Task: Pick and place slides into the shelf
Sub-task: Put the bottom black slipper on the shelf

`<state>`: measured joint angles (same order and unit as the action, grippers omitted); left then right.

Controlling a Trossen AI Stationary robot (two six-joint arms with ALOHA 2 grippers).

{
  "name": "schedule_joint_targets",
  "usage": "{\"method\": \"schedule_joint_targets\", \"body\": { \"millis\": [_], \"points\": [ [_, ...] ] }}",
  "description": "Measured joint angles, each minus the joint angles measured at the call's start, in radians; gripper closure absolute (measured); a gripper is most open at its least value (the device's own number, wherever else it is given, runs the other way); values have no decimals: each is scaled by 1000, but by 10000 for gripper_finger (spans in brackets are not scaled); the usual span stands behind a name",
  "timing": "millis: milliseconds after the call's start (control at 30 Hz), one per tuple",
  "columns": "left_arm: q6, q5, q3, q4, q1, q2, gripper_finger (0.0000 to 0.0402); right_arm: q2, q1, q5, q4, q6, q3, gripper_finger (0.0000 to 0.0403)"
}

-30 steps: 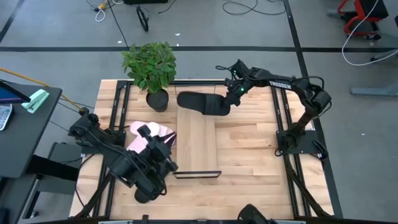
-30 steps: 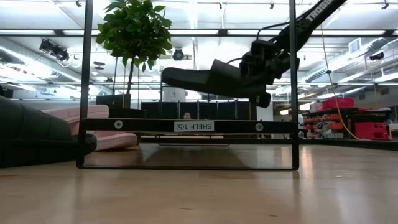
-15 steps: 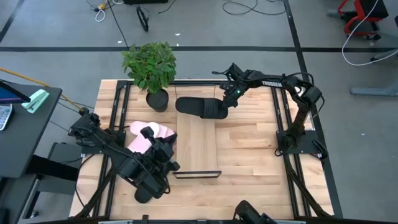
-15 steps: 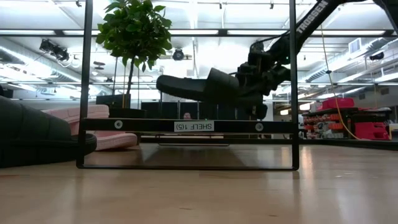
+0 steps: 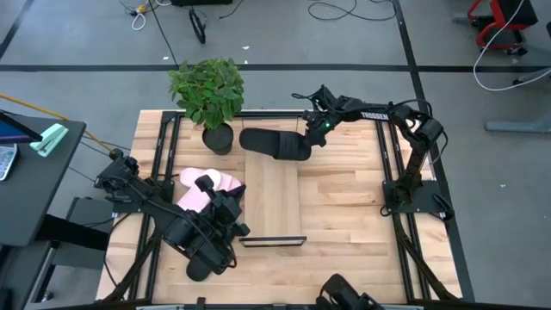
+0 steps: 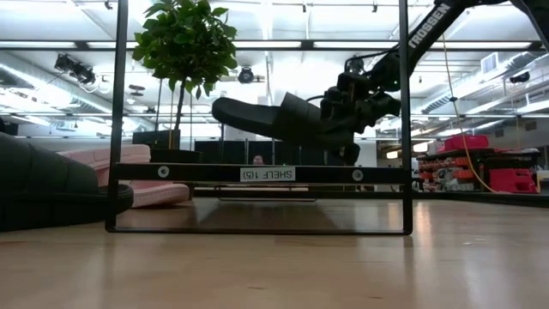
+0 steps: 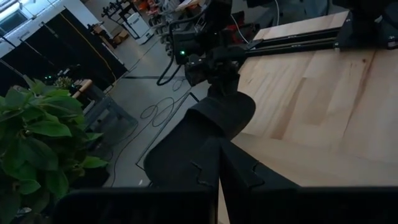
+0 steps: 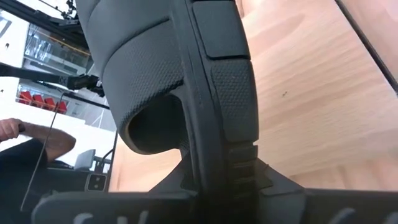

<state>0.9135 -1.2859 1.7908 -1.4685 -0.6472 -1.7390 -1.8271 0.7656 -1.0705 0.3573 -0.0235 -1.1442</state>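
Black slide [image 5: 275,143] shifted left in right tool [image 5: 316,136]; label [image 6: 267,174] "SHELF 1(5)".

A white label [image 6: 267,174] on the shelf's [image 6: 257,172] front bar, below the right hand [image 6: 343,129], reads "SHELF 1(5)". White "TROSSEN" lettering [image 6: 429,24] runs along the right arm [image 6: 420,34] above that hand, partly cut off.

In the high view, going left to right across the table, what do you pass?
Left gripper by the pink slides → potted plant → black slide held over the shelf → right gripper → right arm's base.
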Motion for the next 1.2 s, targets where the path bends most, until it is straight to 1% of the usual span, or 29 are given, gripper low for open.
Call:
{"method": "schedule_joint_targets", "body": {
  "millis": [167, 467, 633, 800, 933, 1067, 1200],
  "points": [
    [0, 1, 0, 4, 0, 0, 393, 0, 14, 7, -20, 2, 0, 355],
    [0, 1, 0, 5, 0, 0, 380, 0, 32, 15, -36, 19, 0, 355],
    [0, 1, 0, 5, 5, 0, 390, -5, 31, 3, -42, 22, 0, 355],
    [0, 1, 0, 5, 11, 0, 395, -50, 30, -11, -45, 32, 0, 355],
    [-5, 1, 0, 6, 11, 0, 383, -94, 34, -14, -42, 34, -13, 355],
    [-6, 1, 1, 6, 11, 0, 374, -136, 35, -15, -43, 48, -57, 355],
    [-7, 1, 1, 6, 11, 0, 378, -177, 35, -20, -8, 47, -112, 355]
  ]
}}
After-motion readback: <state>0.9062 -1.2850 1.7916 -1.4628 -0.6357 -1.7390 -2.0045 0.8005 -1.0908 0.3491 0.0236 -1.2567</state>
